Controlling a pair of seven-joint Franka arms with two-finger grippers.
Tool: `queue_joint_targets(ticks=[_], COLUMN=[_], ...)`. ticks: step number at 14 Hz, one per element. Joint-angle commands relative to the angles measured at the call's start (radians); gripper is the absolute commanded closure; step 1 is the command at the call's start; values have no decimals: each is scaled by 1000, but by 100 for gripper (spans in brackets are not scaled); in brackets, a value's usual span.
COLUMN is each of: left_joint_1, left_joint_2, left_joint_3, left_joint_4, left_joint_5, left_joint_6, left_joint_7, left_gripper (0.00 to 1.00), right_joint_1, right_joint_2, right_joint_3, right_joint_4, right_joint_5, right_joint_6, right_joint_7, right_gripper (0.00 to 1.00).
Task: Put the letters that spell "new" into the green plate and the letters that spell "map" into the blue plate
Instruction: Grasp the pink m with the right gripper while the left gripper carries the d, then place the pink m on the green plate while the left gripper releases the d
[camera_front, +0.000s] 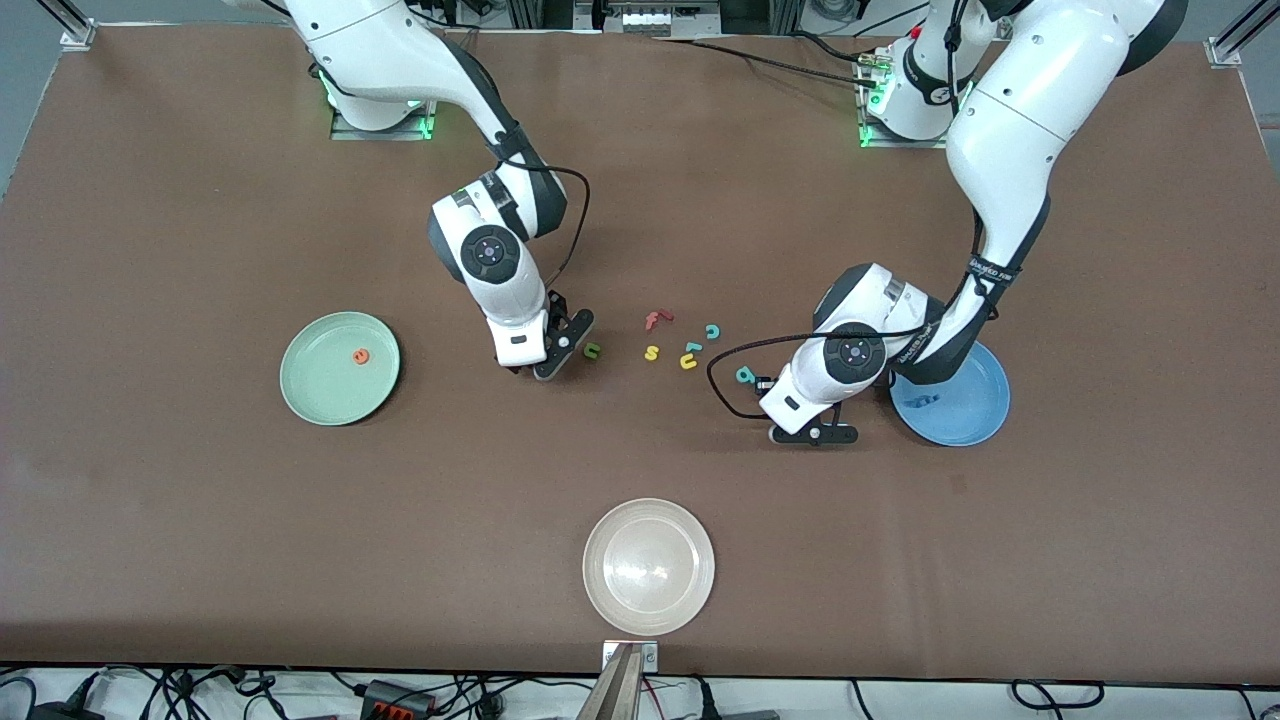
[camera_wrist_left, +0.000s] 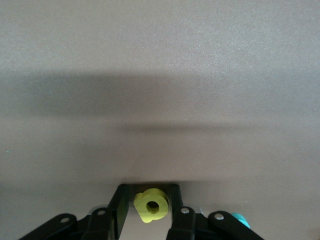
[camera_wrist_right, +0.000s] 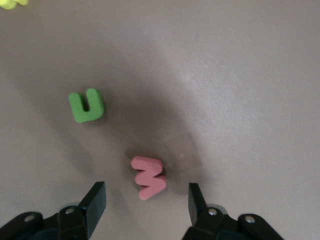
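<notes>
The green plate (camera_front: 300, 385) lies toward the right arm's end of the table, with the orange "e" (camera_front: 360, 355) in it. The blue plate (camera_front: 975, 395) lies toward the left arm's end and holds the blue "m" (camera_front: 920, 400). My left gripper (camera_front: 815, 433) (camera_wrist_left: 148, 207) is down at the table beside the blue plate, closing on the yellow "p" (camera_wrist_left: 151, 205). The teal "a" (camera_front: 745, 375) lies close by. My right gripper (camera_front: 560, 345) (camera_wrist_right: 146, 200) stands open, with the pink "w" (camera_wrist_right: 148, 177) on the table between its fingers. The green "n" (camera_front: 592, 350) (camera_wrist_right: 86, 105) lies just beside it.
A red "f" (camera_front: 657, 319), a yellow "s" (camera_front: 651, 352), a yellow "u" (camera_front: 688, 362) and two teal hook letters (camera_front: 712, 331) lie in the middle between the grippers. A cream-white plate (camera_front: 648, 566) sits near the table's front edge.
</notes>
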Motion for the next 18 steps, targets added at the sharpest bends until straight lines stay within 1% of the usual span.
queue_joint_targets(ticks=[1, 2, 3, 5, 6, 7, 8, 9, 10, 11, 12, 13, 15, 16, 17, 18], left_joint_1=[2, 10, 15, 22, 33, 54, 80, 116, 148, 177, 196, 219, 242, 243, 248, 248], left_joint_2=[-3, -9, -15, -52, -72, -75, -76, -76, -76, -76, -76, -75, -81, -95, -95, -92], left_joint_3=[0, 0, 0, 11, 15, 19, 19, 19, 19, 17, 17, 16, 3, 3, 3, 3], left_joint_4=[-17, -17, -11, 7, 32, 53, 84, 110, 129, 132, 124, 120, 84, 55, 49, 52], left_joint_5=[3, 5, 6, 15, 15, 15, 15, 29, 72, 139, 212, 239, 239, 238, 238, 236], left_joint_6=[0, -4, -15, -98, -139, -188, -239, -282, -309, -322, -322, -322, -328, -330, -328, -325], left_joint_7=[2, 10, 21, 77, 132, 187, 261, 339, 407, 476, 525, 534, 535, 533, 531, 525], left_gripper=[79, 82, 82, 82, 82, 82, 82, 82, 82, 81, 79, 75, 75, 75, 62, 1], right_joint_1=[-2, -2, -2, -2, 0, 2, 2, 0, 0, -2, -5, -12, -49, -75, -101, -126], right_joint_2=[18, 30, 33, 36, 38, 38, 38, 38, 38, 35, 35, 26, -19, -45, -81, -118], right_joint_3=[-4, -4, -4, -4, -4, -4, -4, -4, -4, -4, -5, -5, -16, -24, -28, -31], right_joint_4=[5, 7, 7, 5, 7, 5, 5, 7, 7, 7, 7, 2, 0, -3, -9, -19], right_joint_5=[-20, -20, -20, -19, -20, -20, -20, -20, -19, -19, -13, -8, -7, -10, -10, -10], right_joint_6=[45, 55, 62, 64, 64, 64, 64, 62, 62, 62, 56, 49, -57, -85, -108, -175], right_joint_7=[-58, -60, -61, -61, -61, -61, -63, -61, -63, -61, -51, -49, -5, 17, 28, 60], right_gripper=[28, 28, 30, 33, 37, 44, 55, 72, 86, 95, 98, 98, 98, 98, 98, 98])
